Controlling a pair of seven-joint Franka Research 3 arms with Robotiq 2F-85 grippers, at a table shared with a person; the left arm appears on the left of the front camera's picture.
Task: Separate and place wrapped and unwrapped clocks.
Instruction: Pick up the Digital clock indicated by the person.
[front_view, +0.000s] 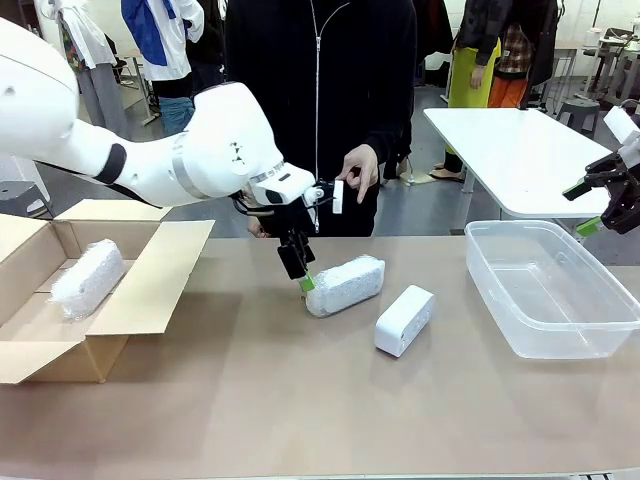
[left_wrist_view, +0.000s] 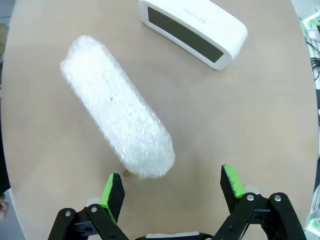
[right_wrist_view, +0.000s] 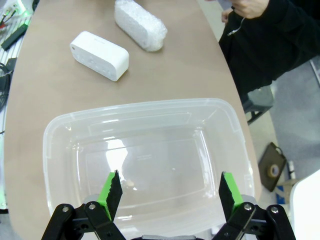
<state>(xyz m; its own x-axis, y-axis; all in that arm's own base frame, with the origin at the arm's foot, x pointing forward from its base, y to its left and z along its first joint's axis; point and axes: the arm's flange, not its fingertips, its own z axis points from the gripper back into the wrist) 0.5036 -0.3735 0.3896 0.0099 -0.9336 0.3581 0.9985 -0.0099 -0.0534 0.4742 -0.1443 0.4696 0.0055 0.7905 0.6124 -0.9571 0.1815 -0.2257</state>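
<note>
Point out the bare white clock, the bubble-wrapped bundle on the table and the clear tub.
bare white clock (front_view: 404, 318): front view, top face.
bubble-wrapped bundle (left_wrist_view: 117, 107): left wrist view, middle of wrap.
clear tub (right_wrist_view: 150, 106): right wrist view, far rim.

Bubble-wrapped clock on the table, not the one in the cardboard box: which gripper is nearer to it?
Left. The left gripper hangs open right at one end of the bubble-wrapped clock; the right gripper is open above the clear plastic bin, farther off.

cardboard box cut by left edge, right tool half off-frame, print on unwrapped clock unreadable
</note>
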